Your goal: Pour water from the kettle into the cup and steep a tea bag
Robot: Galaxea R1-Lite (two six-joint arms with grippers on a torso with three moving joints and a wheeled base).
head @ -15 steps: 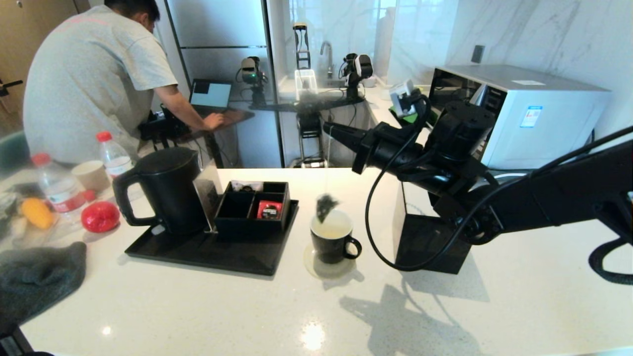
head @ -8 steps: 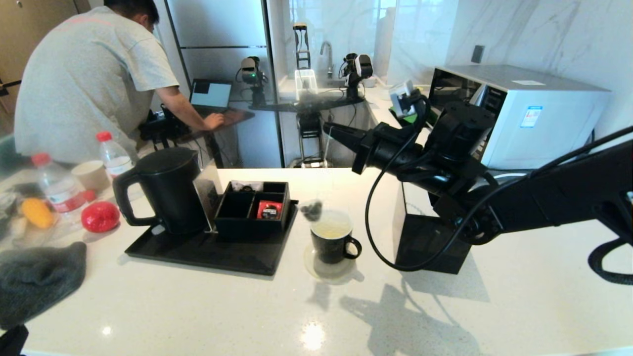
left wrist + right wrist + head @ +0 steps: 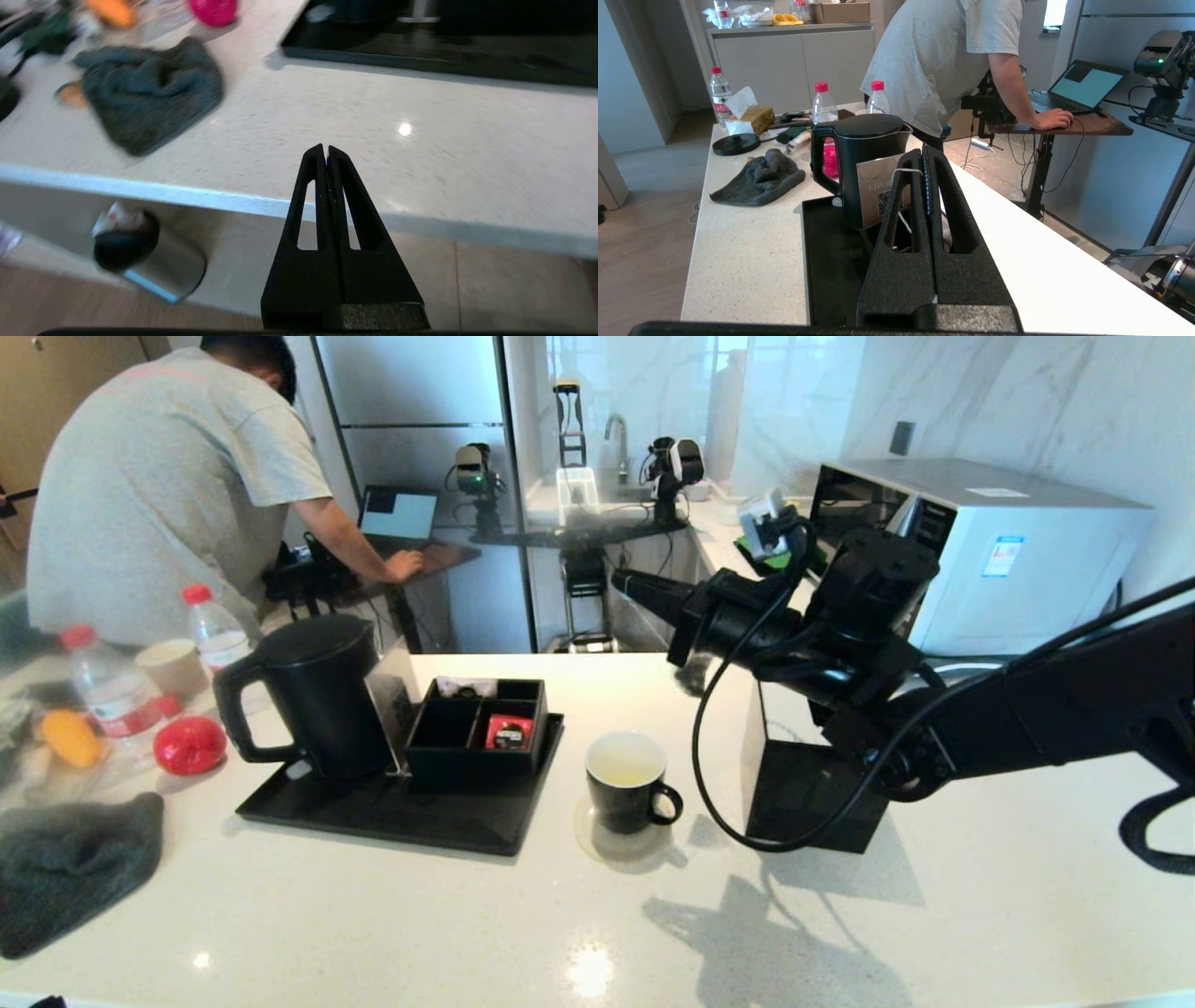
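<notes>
The black cup [image 3: 625, 789] stands on a round coaster right of the tray, with pale water [image 3: 624, 767] inside. My right gripper [image 3: 624, 581] hovers high behind the cup, shut on the tea bag's pale thread [image 3: 903, 171], which loops over one finger. A blurred dark shape, the tea bag [image 3: 693, 678], swings under the gripper's body, clear of the cup. The black kettle [image 3: 313, 695] stands upright on the black tray [image 3: 392, 817], lid on; it also shows as the kettle [image 3: 866, 158] ahead of the right gripper [image 3: 923, 150]. My left gripper [image 3: 325, 150] is shut and empty at the counter's near edge.
A black divided box [image 3: 481, 728] with a red sachet sits on the tray. A black block [image 3: 803, 784] stands right of the cup. A grey cloth [image 3: 75, 859], red-capped bottles [image 3: 112, 686], a paper cup [image 3: 173, 667] and a red ball [image 3: 189, 745] lie left. A person [image 3: 177, 476] stands behind.
The tea bag hung just above the cup, swung left, and is now swung right and back under the right gripper. The left arm has dropped from the head view's lower left corner.
</notes>
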